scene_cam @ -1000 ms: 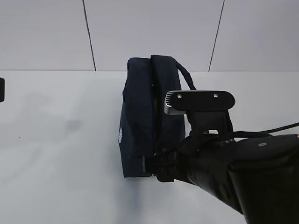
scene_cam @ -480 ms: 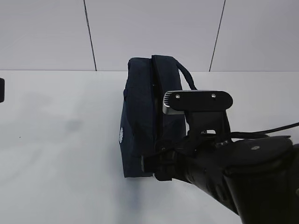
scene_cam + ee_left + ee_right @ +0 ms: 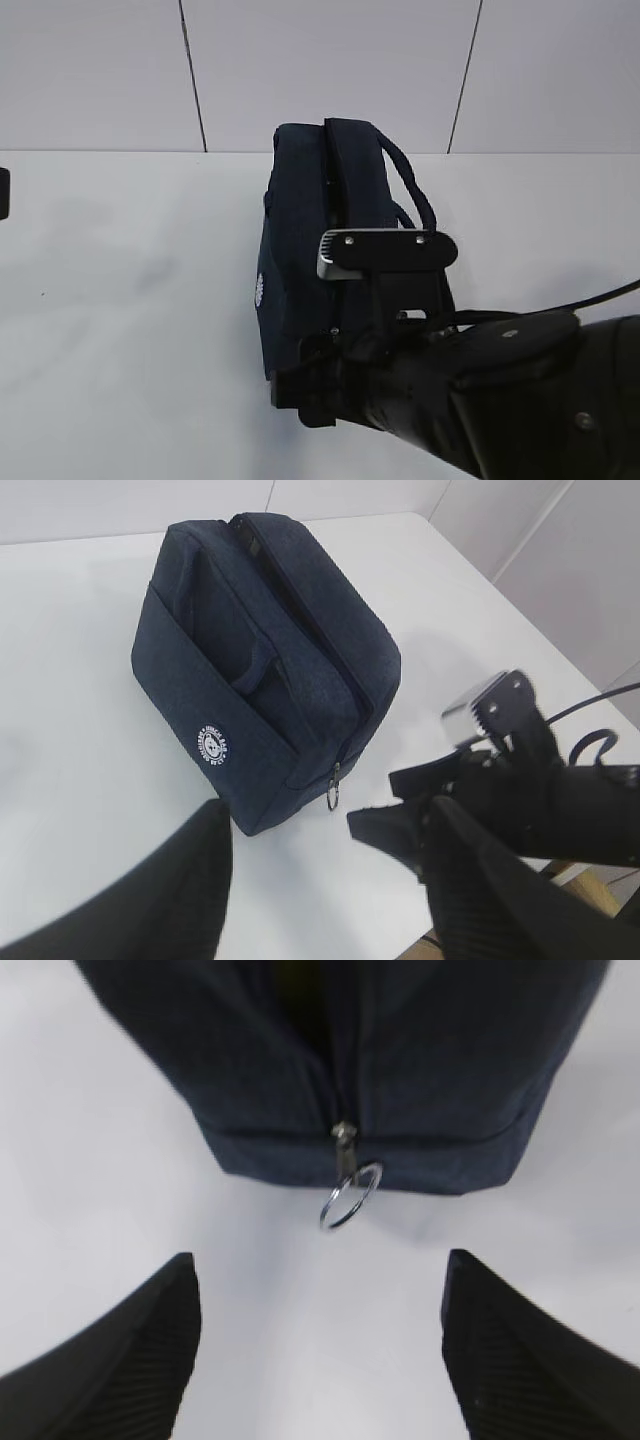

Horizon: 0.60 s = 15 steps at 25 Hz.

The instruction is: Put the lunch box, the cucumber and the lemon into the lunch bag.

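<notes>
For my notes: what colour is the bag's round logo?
White, on the dark navy lunch bag; logo clearest in left wrist view.

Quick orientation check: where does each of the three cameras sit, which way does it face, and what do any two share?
Exterior: in front of the table, angled down at the lunch bag; right arm fills the lower right.
Left wrist: high, looking down at the bag's logo side; left fingers at the bottom, right gripper beyond.
Right wrist: low, facing the bag's end; open fingers frame the shot.
Shared: both wrist views show the zipper ring.
</notes>
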Each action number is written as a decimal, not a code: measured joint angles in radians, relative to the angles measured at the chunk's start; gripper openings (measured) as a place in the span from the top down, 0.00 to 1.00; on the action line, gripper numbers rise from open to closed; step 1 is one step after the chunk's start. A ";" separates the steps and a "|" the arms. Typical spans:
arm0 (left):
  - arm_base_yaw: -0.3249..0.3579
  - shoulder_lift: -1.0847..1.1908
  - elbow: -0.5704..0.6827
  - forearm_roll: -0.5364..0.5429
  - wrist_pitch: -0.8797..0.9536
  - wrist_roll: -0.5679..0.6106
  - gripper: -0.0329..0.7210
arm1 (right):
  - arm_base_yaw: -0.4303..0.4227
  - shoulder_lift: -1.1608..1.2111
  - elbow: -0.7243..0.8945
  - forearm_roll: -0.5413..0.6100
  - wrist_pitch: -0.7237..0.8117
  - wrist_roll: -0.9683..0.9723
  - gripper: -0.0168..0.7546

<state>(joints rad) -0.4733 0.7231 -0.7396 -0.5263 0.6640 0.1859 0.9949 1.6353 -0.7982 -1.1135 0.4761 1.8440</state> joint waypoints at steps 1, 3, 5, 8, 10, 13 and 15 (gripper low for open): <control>0.000 0.000 0.000 0.002 0.000 0.000 0.39 | 0.000 0.017 0.000 0.000 -0.013 0.001 0.23; 0.000 0.000 0.000 0.002 0.000 0.000 0.39 | 0.002 0.049 0.000 -0.009 -0.021 0.035 0.23; 0.000 0.000 0.000 0.002 0.000 0.000 0.39 | 0.002 0.079 0.000 -0.042 -0.021 0.088 0.23; 0.000 0.000 0.000 0.002 0.000 0.000 0.39 | 0.002 0.110 0.000 -0.112 -0.021 0.183 0.23; 0.000 0.000 0.000 0.002 0.000 0.000 0.39 | 0.002 0.126 -0.002 -0.176 -0.021 0.258 0.23; 0.000 0.000 0.000 0.004 0.002 0.000 0.39 | 0.002 0.151 -0.002 -0.254 -0.019 0.353 0.23; 0.000 0.000 0.000 0.004 0.002 0.000 0.39 | 0.002 0.168 -0.004 -0.277 -0.016 0.385 0.23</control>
<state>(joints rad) -0.4733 0.7231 -0.7396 -0.5226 0.6658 0.1859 0.9965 1.8032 -0.8019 -1.3910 0.4605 2.2293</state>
